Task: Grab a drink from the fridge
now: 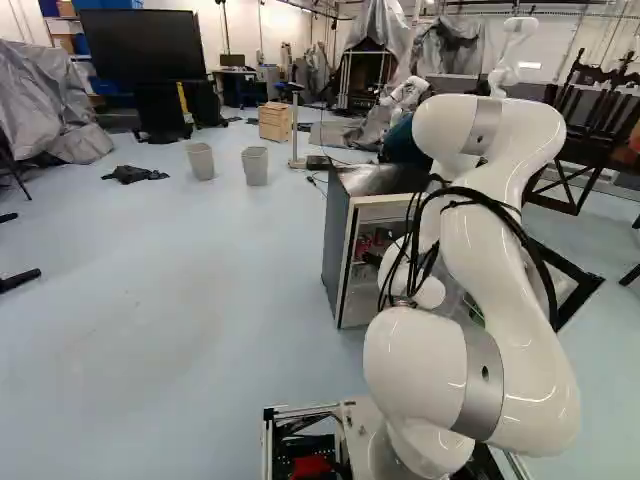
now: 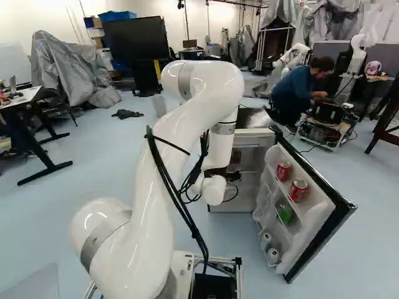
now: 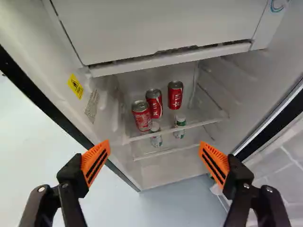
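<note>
One fridge (image 2: 247, 200) stands just right of centre in the right base view, its door (image 2: 319, 218) open toward the lower right; near mid-frame is my gripper (image 2: 234, 177), jaws spread wide, empty; ahead, three red cans (image 3: 154, 103) sit shelved above two bottles (image 3: 155, 138)

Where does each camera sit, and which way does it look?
Left base view: behind the arm, to its left, looking ahead and slightly down at the fridge; arm right of the middle.
Right base view: behind the arm, to its right, looking ahead and down; arm left of the middle, fridge door open beyond.
Wrist view: on the arm's far end, looking along the open gripper into the fridge at red cans.
All share the fridge; base views share the arm.
</note>
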Motion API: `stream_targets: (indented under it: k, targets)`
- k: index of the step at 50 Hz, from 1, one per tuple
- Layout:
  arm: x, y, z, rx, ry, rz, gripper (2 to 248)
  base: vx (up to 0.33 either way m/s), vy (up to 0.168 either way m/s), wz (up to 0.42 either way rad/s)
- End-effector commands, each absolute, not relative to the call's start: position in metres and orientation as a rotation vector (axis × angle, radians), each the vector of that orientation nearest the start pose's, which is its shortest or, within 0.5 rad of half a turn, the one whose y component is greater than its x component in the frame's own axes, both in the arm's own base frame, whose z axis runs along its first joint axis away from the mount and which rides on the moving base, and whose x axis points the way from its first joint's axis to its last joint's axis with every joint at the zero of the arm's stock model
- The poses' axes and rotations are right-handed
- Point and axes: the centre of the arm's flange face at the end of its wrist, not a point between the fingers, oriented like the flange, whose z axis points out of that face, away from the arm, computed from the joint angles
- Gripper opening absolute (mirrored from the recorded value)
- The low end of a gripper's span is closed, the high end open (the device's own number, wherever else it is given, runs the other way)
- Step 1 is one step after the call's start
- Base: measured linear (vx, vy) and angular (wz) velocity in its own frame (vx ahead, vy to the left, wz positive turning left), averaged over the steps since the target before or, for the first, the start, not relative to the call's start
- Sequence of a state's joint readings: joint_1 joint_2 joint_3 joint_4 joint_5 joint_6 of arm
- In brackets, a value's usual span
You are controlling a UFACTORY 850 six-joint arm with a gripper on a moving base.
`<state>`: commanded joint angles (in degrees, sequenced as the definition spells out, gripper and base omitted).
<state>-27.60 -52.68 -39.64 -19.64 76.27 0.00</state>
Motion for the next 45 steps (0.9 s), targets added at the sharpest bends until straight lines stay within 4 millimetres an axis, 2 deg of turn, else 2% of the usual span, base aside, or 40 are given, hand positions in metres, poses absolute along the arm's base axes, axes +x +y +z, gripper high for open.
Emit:
stream_targets:
  k: [45]
  targets:
    - [0.432,-0.220,0.047,-2.631,0.298,-1.747,247,0.000,0.000,0.000]
